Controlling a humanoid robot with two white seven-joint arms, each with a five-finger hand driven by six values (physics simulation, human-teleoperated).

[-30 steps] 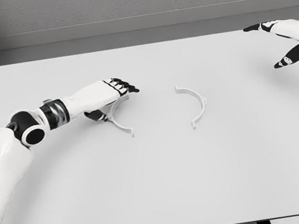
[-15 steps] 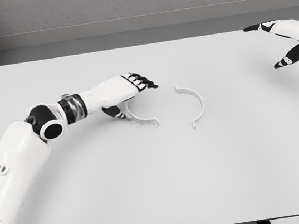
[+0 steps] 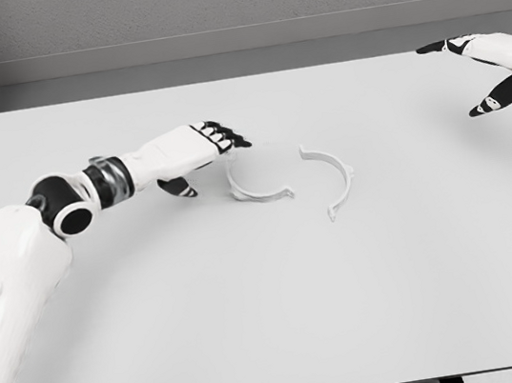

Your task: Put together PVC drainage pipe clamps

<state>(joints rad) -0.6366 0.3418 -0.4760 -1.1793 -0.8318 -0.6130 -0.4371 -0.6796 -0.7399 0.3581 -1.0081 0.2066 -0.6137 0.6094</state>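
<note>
Just right of the left hand (image 3: 194,152), a white half-clamp (image 3: 257,185) is seen lying flat on the table (image 3: 273,304), its open side facing away from the robot. The hand's dark fingertips (image 3: 229,138) are stretched out loosely beside the piece's left end; nothing is gripped, and contact cannot be judged. A second half-clamp (image 3: 334,177) is placed just beside the first, apart from it, opening leftward. Both are thin white arcs with small end tabs, faint against the pale table. The right hand (image 3: 489,70) is held at the far right edge, fingers spread and empty, its arm cut off by the frame.
</note>
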